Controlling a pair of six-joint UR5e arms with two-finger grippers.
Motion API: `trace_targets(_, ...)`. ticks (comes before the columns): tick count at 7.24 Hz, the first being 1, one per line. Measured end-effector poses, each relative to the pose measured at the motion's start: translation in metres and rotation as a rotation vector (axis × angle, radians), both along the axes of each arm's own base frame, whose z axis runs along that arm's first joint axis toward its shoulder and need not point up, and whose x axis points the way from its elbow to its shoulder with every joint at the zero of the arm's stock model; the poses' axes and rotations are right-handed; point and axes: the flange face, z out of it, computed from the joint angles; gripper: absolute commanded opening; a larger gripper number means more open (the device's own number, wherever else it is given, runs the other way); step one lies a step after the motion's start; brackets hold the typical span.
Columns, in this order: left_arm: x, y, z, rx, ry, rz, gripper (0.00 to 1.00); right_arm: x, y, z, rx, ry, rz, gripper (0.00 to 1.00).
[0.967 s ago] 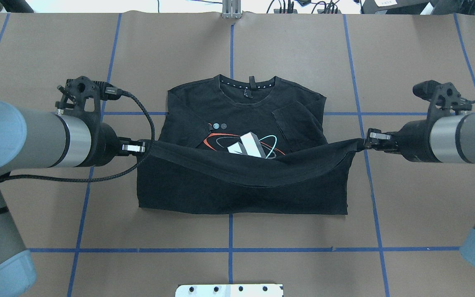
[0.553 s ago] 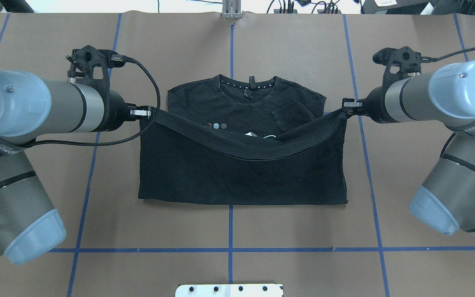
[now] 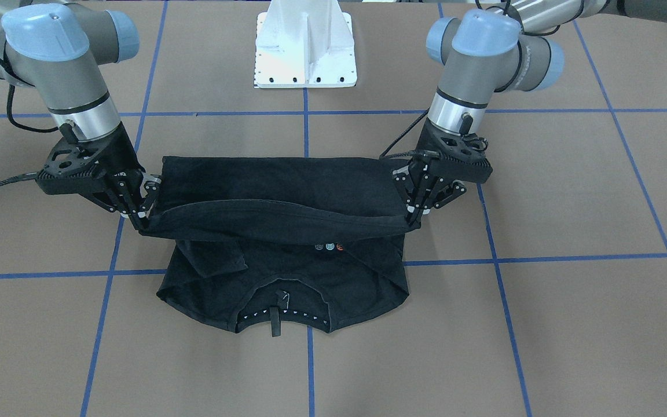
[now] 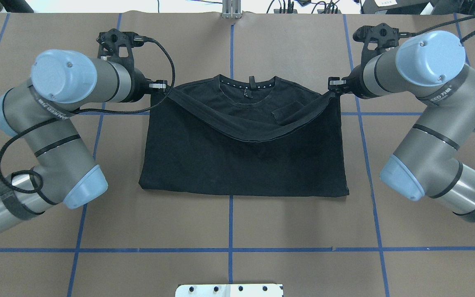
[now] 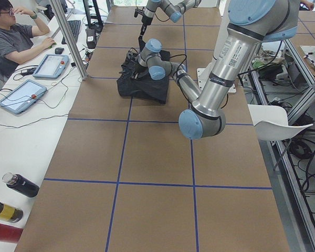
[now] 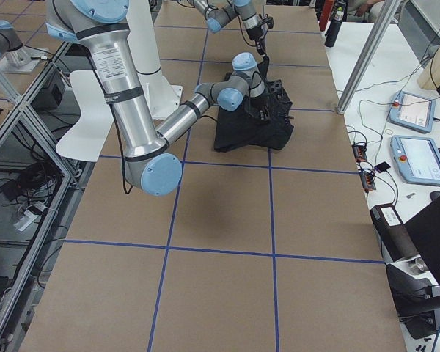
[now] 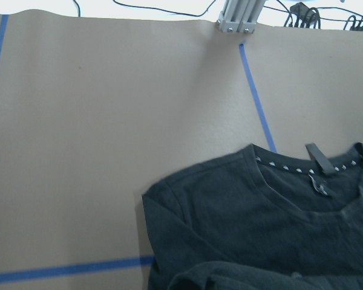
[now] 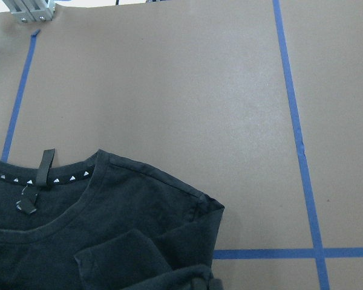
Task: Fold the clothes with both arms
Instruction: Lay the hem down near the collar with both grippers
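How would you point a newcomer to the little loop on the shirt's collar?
Start at the black T-shirt lying in the middle of the brown table, then go to its neckline at the edge farthest from the robot. The loop is the short black strap at the collar's centre, the one thing breaking a row of small white triangles.

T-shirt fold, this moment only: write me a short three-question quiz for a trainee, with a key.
1. True or false: the left tool and the right tool each grip an end of the T-shirt's lifted hem.
2. Where does the held hem sag lowest? A: at the middle. B: at the left tool. C: at the right tool.
3. Short answer: in the overhead view, does the folded-over half cover the collar?
Key: 1 true. 2 A. 3 No, the collar shows, uncovered.
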Motion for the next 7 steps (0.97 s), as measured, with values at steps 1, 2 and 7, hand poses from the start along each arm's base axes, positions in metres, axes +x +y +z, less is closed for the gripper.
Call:
trace_targets(1, 0.01, -0.022, 0.006, -0.002, -0.023, -0.032, 0.0, -0.004, -0.014, 0.004, -0.012, 0.013, 0.012, 0.0)
trace_targets(2, 0.025, -0.041, 0.012, -0.006, -0.051, -0.052, 0.0, -0.011, -0.027, 0.014, -0.03, 0.03, 0.019, 0.0)
trace_targets(7, 0.06, -0.084, 0.066, 0.031, -0.184, -0.041, 0.0, -0.026, -0.056, 0.071, -0.091, 0.136, 0.054, 0.0)
